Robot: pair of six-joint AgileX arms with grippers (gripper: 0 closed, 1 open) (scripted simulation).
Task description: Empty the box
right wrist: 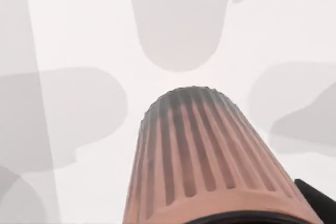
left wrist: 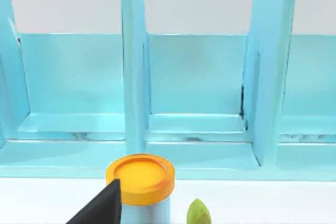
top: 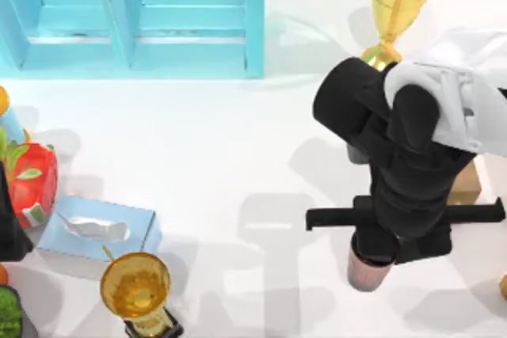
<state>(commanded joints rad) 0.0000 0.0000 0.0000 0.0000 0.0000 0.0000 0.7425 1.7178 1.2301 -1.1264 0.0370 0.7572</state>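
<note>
A tan box peeks out from under my right arm near the table's right edge, its inside hidden. A pink ribbed cup hangs upright over the white table, left of and nearer than the box. My right gripper is shut on its rim, and one black fingertip shows beside the cup. My left gripper is parked at the table's left edge, with one dark fingertip next to an orange-lidded bottle.
A light-blue shelf unit lines the back left. Gold trophies stand at the back right and front left. A blue tissue box and a red strawberry carton sit at the left.
</note>
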